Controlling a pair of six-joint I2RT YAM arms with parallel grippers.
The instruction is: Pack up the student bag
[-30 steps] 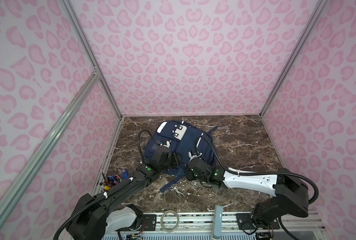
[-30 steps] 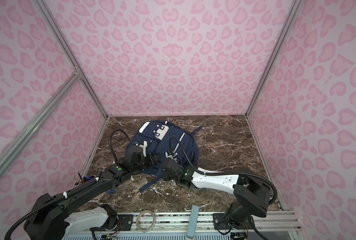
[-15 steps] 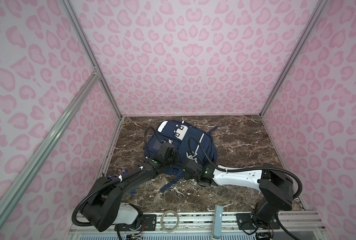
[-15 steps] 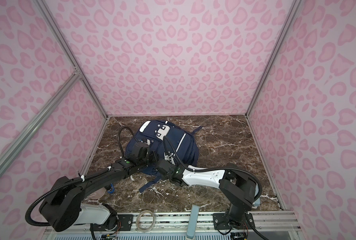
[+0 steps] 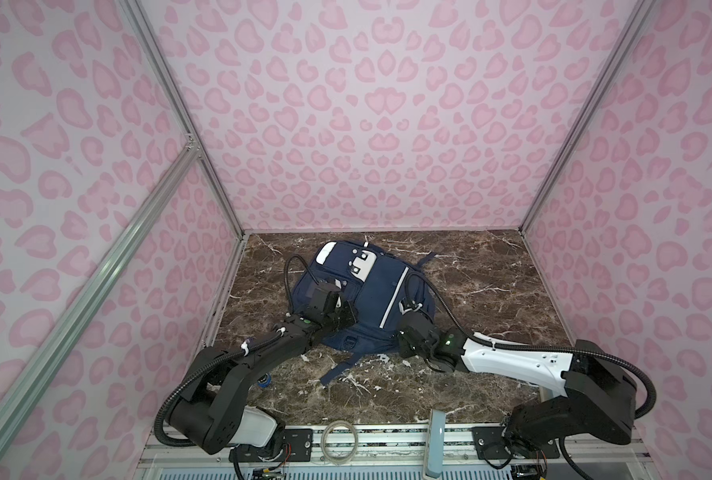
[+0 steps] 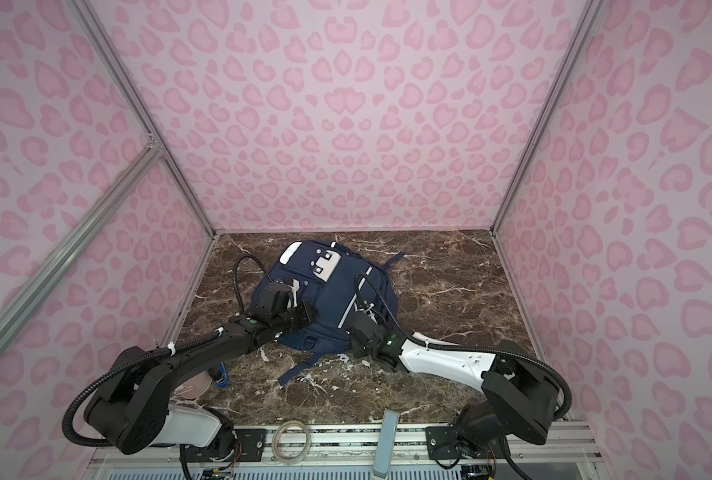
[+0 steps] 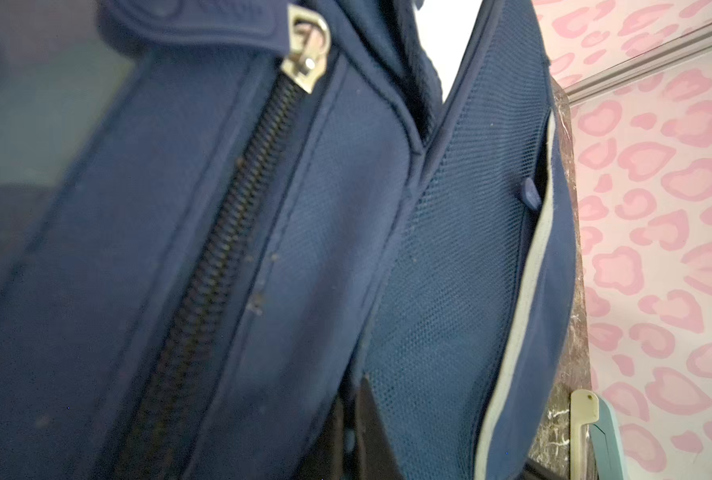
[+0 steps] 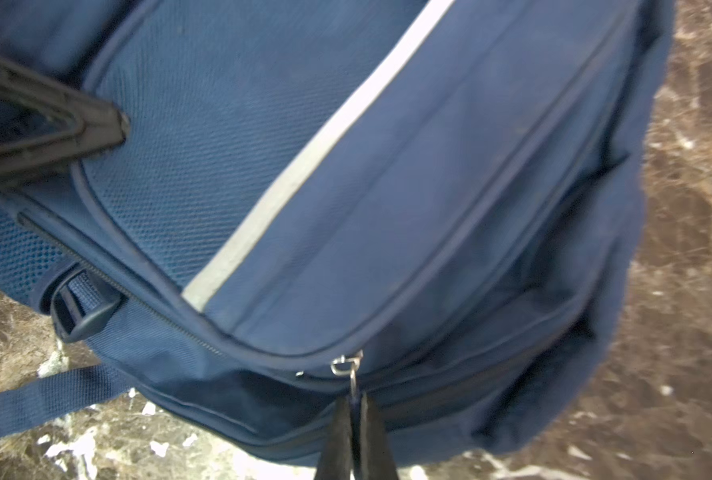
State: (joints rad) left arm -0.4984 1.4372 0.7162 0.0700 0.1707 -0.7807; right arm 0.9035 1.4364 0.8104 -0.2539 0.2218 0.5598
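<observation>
Navy student bag near far edge of counter | right tool pinching zipper pull | left tool clenched, tips on bag

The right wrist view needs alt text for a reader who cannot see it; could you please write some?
The right gripper, shut, pinches the metal zipper pull on the edge of the navy student bag, which lies on a brown marble table. A grey stripe crosses the bag, and the left gripper touches its mesh panel.

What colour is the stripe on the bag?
Pale grey stripe, best seen in the right wrist view.
</observation>
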